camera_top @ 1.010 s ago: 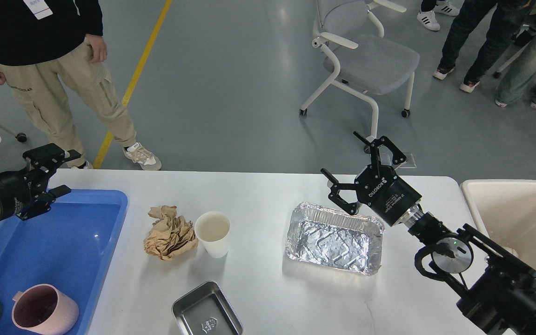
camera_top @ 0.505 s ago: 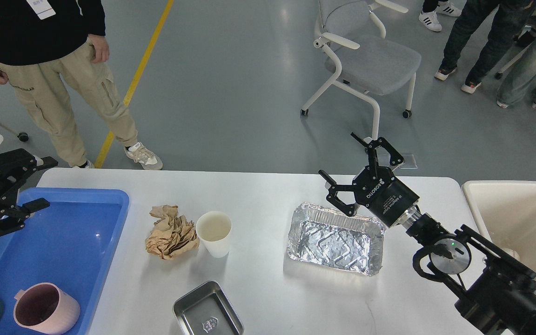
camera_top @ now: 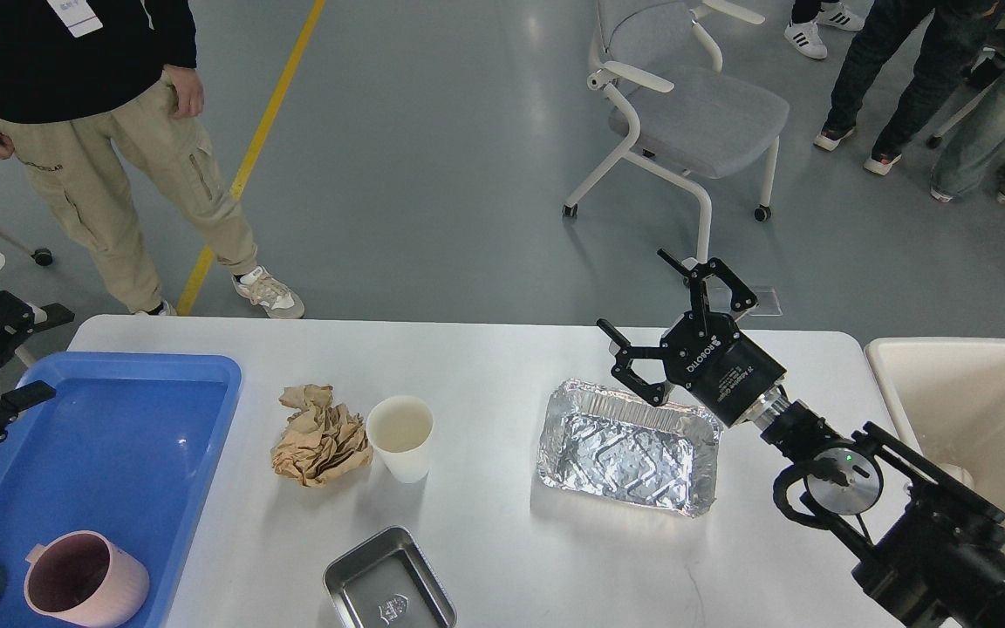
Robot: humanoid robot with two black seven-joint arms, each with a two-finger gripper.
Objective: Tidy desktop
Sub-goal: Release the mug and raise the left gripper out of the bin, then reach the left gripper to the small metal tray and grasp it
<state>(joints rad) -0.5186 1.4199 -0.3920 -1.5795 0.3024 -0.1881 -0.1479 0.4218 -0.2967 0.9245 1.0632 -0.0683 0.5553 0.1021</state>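
desktop (camera_top: 502, 366), beneath spread right pincer (camera_top: 673, 327)

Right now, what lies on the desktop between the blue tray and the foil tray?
In the head view, crumpled brown paper and a white paper cup, touching, with bare desktop either side.

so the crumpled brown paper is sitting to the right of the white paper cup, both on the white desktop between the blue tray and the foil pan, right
Not quite. The head view shows the crumpled brown paper to the left of the white paper cup, on the side nearer the blue tray. The rest holds: both stand on the white desktop, between the tray and the foil pan.
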